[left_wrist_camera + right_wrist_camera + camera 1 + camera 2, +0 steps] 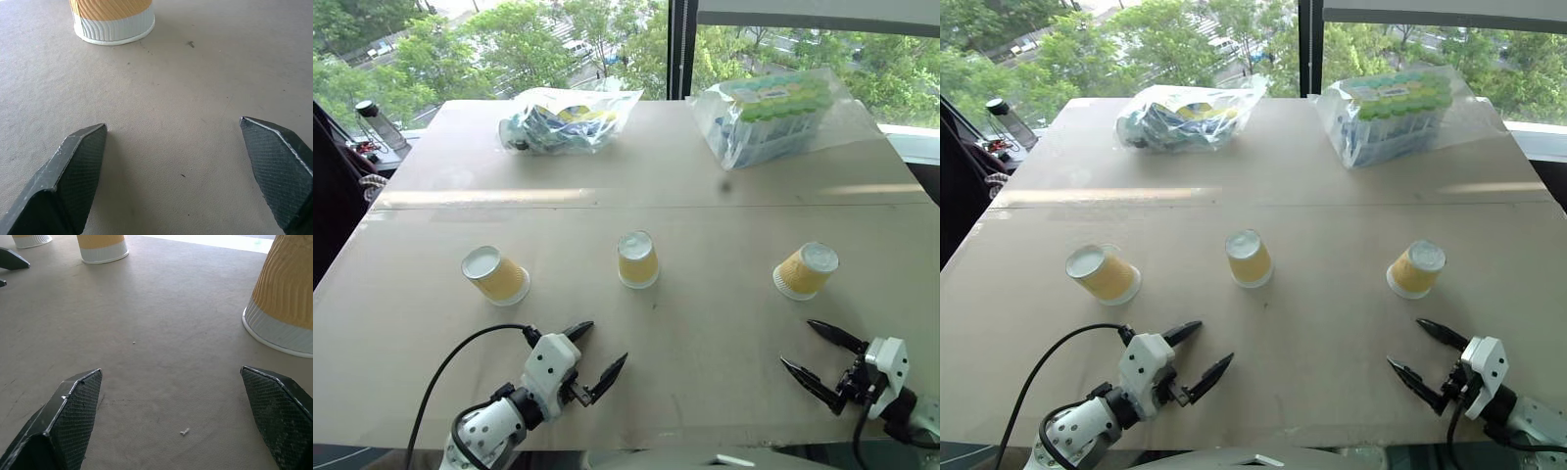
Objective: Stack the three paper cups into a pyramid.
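Note:
Three yellow-orange paper cups stand upside down and apart in a row across the table's middle: a left cup [495, 275], a middle cup [637, 259] and a right cup [805, 270]. No cup rests on another. My left gripper [607, 342] hovers open and empty near the front edge, between the left and middle cups, pointing toward the middle cup [113, 22]. Just in front of the right cup [286, 303], my right gripper [797, 343] is open and empty too. The right wrist view also takes in the middle cup [102, 247] and the left cup [30, 240].
Two clear plastic bags of goods lie at the table's far side, one at the back left [568, 119] and one at the back right [778, 113]. A window runs behind the table [656, 186]. A dark bottle [372, 113] stands off the far left corner.

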Controlling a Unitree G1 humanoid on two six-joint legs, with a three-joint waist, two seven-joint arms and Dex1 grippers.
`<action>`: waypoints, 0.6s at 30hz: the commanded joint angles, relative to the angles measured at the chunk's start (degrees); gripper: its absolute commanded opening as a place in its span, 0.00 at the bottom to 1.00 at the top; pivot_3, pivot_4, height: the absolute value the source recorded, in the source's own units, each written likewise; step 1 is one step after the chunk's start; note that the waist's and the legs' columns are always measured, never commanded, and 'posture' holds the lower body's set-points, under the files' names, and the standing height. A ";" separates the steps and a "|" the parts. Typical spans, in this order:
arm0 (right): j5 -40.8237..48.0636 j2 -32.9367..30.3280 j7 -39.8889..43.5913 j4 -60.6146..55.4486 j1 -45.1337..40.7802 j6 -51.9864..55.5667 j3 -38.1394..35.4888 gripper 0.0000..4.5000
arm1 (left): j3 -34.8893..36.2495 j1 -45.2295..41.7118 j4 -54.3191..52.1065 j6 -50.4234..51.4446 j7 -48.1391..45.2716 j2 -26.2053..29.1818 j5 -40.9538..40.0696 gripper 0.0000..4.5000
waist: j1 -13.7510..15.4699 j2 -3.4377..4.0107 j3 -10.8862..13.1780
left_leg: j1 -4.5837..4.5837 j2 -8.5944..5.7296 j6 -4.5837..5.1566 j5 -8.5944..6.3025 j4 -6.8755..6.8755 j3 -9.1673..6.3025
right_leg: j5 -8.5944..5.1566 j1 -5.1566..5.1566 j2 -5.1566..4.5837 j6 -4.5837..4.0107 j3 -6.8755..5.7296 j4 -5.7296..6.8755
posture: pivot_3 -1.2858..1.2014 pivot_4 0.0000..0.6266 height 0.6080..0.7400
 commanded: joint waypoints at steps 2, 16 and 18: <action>0.03 0.26 -2.22 -4.57 1.37 0.32 -1.14 1.00 | 0.36 0.66 -0.09 0.76 -1.47 0.44 -2.23 0.99 | 0.06 0.05 -0.02 | -0.05 0.00 0.00 0.00 0.00 0.00 | 0.00 -0.06 0.00 0.00 -0.01 0.00 | 0.52 0.24 1.00; 1.16 -0.34 -2.74 -7.55 1.00 2.92 -0.83 1.00 | -0.13 2.13 -3.18 0.38 -1.18 -0.46 -2.82 0.99 | 0.08 -0.09 0.03 | -0.53 -0.05 0.00 0.01 0.09 0.00 | 0.13 -0.48 -0.02 -0.19 -0.05 0.00 | 0.52 0.24 1.00; 1.30 -0.37 -2.65 -7.64 0.92 2.97 -0.86 1.00 | 0.22 2.15 -2.98 0.21 -1.31 -0.41 -2.93 0.99 | 0.08 -0.09 0.03 | -0.53 -0.05 0.00 0.01 0.10 0.00 | 0.12 -0.48 -0.01 -0.17 -0.04 0.00 | 0.52 0.24 1.00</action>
